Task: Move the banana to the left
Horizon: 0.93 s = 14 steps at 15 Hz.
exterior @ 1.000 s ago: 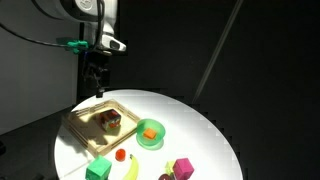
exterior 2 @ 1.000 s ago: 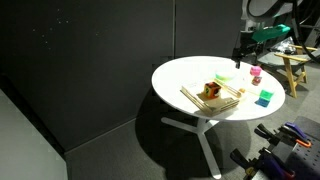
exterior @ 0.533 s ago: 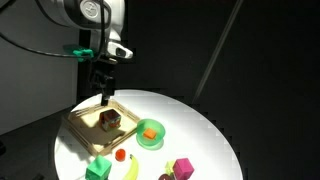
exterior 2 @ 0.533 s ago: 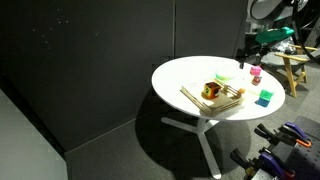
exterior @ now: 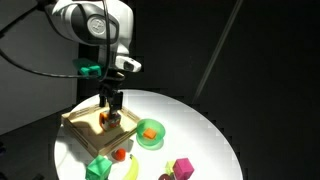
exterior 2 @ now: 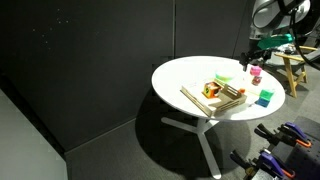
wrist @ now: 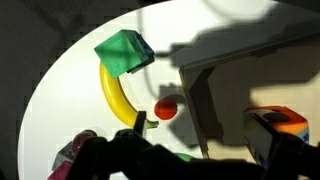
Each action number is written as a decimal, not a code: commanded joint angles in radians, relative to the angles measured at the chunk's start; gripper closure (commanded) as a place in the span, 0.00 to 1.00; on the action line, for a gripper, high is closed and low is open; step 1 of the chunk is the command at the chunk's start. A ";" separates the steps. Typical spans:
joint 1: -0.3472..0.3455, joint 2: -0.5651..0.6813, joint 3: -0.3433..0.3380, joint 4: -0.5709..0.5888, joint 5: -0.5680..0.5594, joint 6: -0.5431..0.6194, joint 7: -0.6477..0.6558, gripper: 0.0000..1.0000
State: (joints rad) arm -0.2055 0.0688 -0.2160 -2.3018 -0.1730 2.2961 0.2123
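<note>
The banana [exterior: 131, 168] is small, yellow and curved, and lies at the table's near edge between a green cube [exterior: 98, 168] and a magenta block [exterior: 183, 167]. In the wrist view the banana [wrist: 117, 95] lies below the green cube [wrist: 124, 50], with a small red-orange ball [wrist: 166, 108] next to it. My gripper [exterior: 108, 102] hangs open and empty over the wooden tray [exterior: 84, 124], well apart from the banana. Its dark fingers frame the lower wrist view [wrist: 197, 130]. It also shows at the table's far side [exterior 2: 249, 58].
A green bowl [exterior: 150, 134] holding an orange piece sits beside the tray. The tray [exterior 2: 215, 95] holds a small patterned block. The ball [exterior: 120, 155] lies just behind the banana. The round white table [exterior: 205, 130] drops off close in front of the banana into dark surroundings.
The arm has moved down and toward the table's middle, from behind the tray to just over it. The objects on the table have not moved.
</note>
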 commanded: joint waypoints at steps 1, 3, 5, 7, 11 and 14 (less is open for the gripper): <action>-0.023 0.034 -0.029 0.014 -0.012 0.030 -0.016 0.00; -0.036 0.049 -0.045 0.017 0.001 0.037 -0.026 0.00; -0.050 0.061 -0.059 0.019 0.015 0.040 -0.037 0.00; -0.062 0.072 -0.072 0.022 0.023 0.039 -0.042 0.00; -0.088 0.096 -0.090 0.023 0.043 0.045 -0.066 0.00; -0.102 0.129 -0.101 0.031 0.050 0.070 -0.083 0.00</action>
State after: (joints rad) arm -0.2921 0.1586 -0.3072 -2.2975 -0.1476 2.3368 0.1701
